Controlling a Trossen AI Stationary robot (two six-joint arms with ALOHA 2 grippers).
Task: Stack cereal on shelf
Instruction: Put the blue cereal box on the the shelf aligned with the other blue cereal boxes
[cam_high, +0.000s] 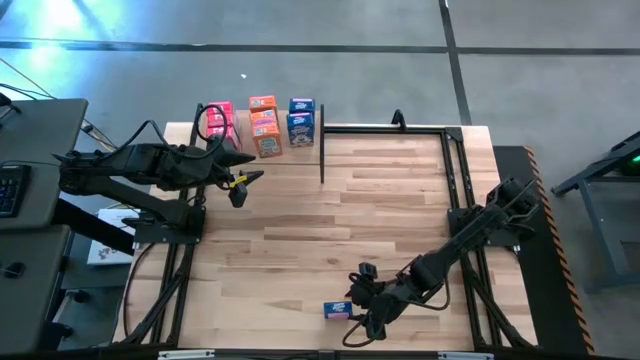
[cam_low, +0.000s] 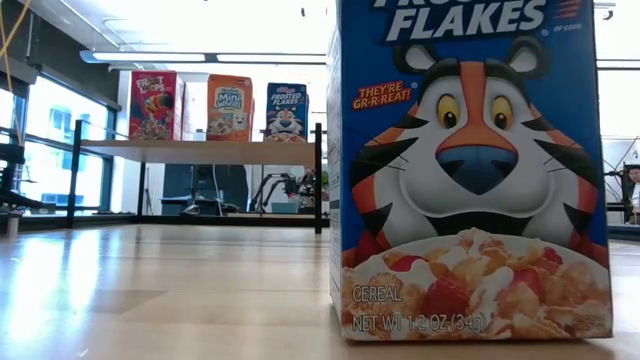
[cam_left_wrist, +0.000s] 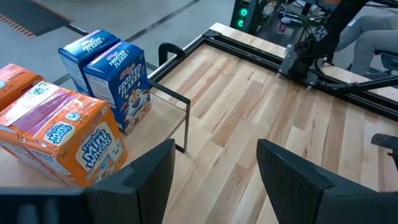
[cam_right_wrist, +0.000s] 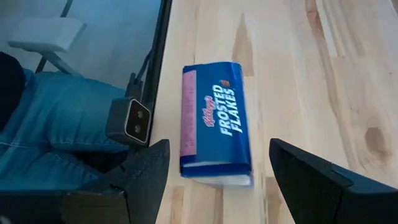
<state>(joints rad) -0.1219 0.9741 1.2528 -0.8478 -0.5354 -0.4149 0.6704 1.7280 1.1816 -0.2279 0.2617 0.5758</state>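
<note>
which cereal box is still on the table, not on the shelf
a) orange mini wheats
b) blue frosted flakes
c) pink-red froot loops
b: the blue Frosted Flakes box stands on the tabletop by the right gripper, its fingers open and apart from it.

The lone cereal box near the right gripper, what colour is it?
Blue cardboard cereal box, white print; right wrist view.

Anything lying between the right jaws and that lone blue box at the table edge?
Nothing: the right wrist view shows only bare tabletop between the open right gripper and the blue box.
</note>
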